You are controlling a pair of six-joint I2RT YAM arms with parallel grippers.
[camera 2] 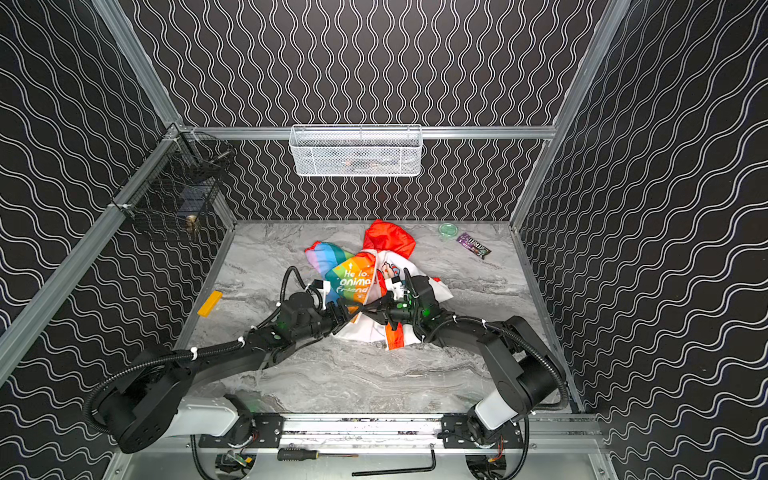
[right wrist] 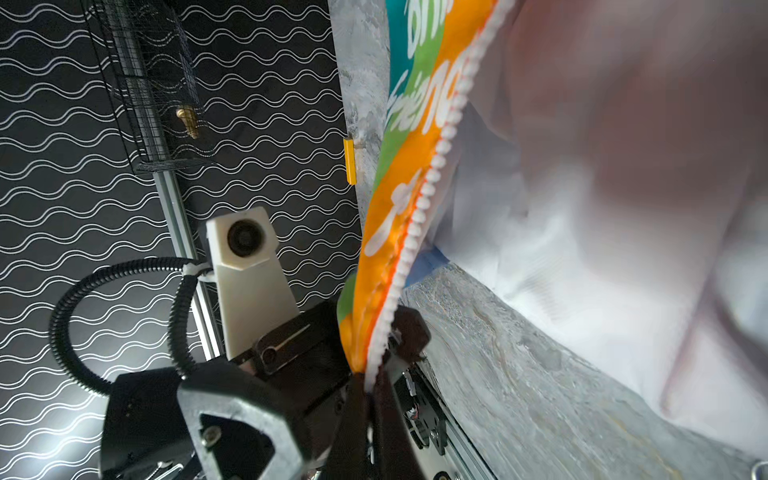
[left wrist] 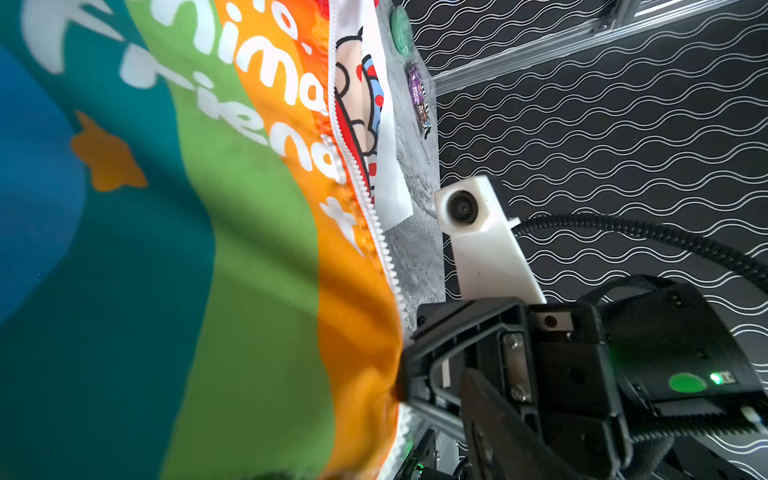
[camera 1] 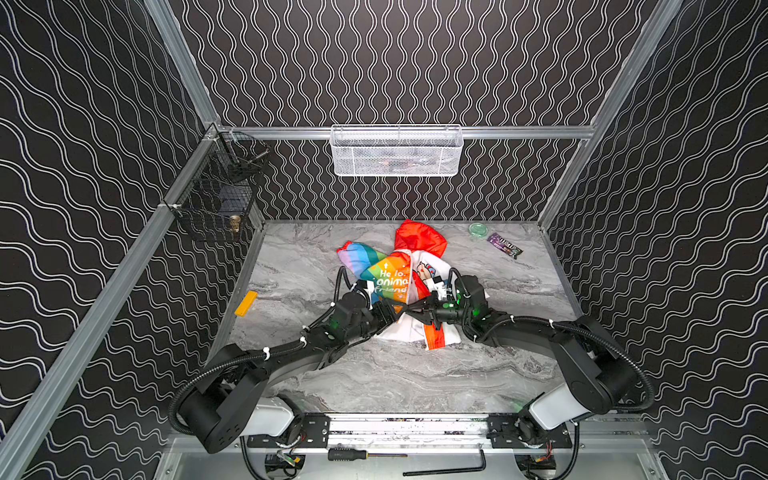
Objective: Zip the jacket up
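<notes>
The jacket (camera 1: 386,278) (camera 2: 349,278) lies crumpled mid-table, red hood toward the back wall, and its rainbow panel with white lettering faces up. My right gripper (camera 1: 409,309) (right wrist: 368,390) is shut on the jacket's lower front edge, pinching white zipper teeth (right wrist: 432,174) and orange fabric. My left gripper (camera 1: 392,316) (right wrist: 372,328) faces it from the left. It is open, its fingers standing either side of that same edge. In the left wrist view the rainbow fabric (left wrist: 208,249) hides one of my left fingers, and the right gripper (left wrist: 401,390) shows clamped on the orange hem.
A yellow block (camera 1: 246,303) lies near the left wall. A green lid (camera 1: 478,228) and a purple wrapper (camera 1: 504,245) sit at the back right. A white mesh basket (camera 1: 397,151) hangs on the back wall and a black wire basket (camera 1: 216,199) on the left rail.
</notes>
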